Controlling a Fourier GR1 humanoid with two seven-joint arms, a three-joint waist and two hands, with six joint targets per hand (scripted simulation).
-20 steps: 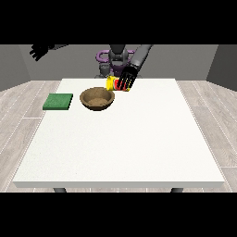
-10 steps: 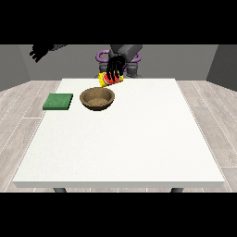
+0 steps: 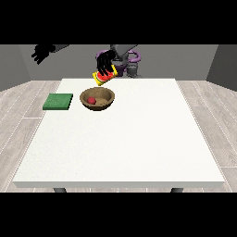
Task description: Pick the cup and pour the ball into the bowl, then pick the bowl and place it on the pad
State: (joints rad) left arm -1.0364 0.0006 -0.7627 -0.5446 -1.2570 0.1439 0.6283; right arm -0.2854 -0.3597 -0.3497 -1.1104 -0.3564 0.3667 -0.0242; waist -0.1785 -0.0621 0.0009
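Desk (image 3: pixel 120 139) surface, large and white, bare across the near half. Mid-far left: flat green square pad (image 3: pixel 58 101), apart from the brown wooden bowl (image 3: pixel 97 99) just to its right. Small red ball (image 3: pixel 91 100) sits inside the bowl, so pour looks done. Above the bowl's far rim, the robot hand at the view's right (image 3: pixel 105 64) is wrapped round the yellow-and-red cup (image 3: pixel 102 78), which is tilted, mouth down toward the bowl. Far left, the robot hand at the view's left (image 3: pixel 41 52) hangs raised off the desk, holding nothing; finger pose too small to call.

Risks, my guess: cup must be put down before the bowl grab, and lowering it too close could knock the bowl or clip its rim. Lifting the bowl tilted could roll the ball out. Pad is small, so an off-centre placement may leave the bowl overhanging.
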